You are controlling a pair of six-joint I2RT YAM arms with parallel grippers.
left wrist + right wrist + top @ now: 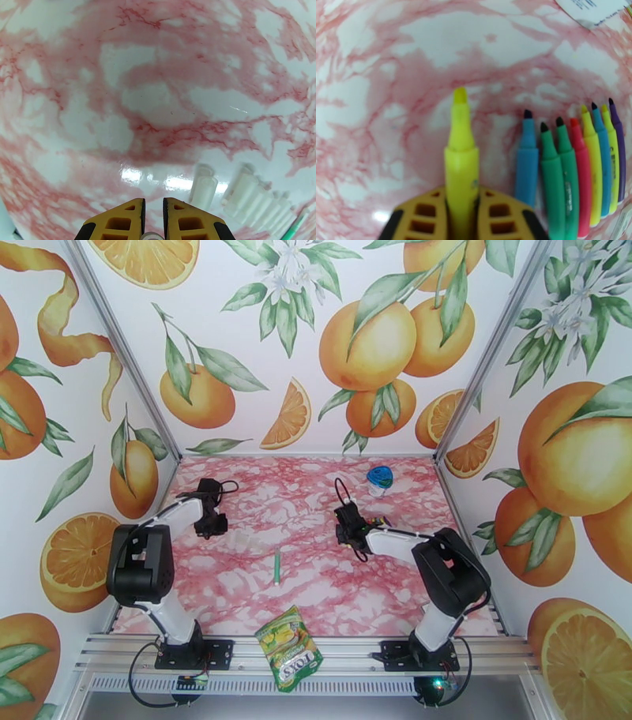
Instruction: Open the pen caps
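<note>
While beside yellow marker [461, 158], eight uncapped pens [568, 173].

Orange-print walls [237, 335]; pink marbled table [261, 500]

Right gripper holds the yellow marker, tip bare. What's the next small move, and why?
Probably lay the yellow marker down beside the row of uncapped markers and open the right gripper. Its tip is already bare like theirs, so holding it serves nothing, and a lone green pen mid-table may still need uncapping.
</note>
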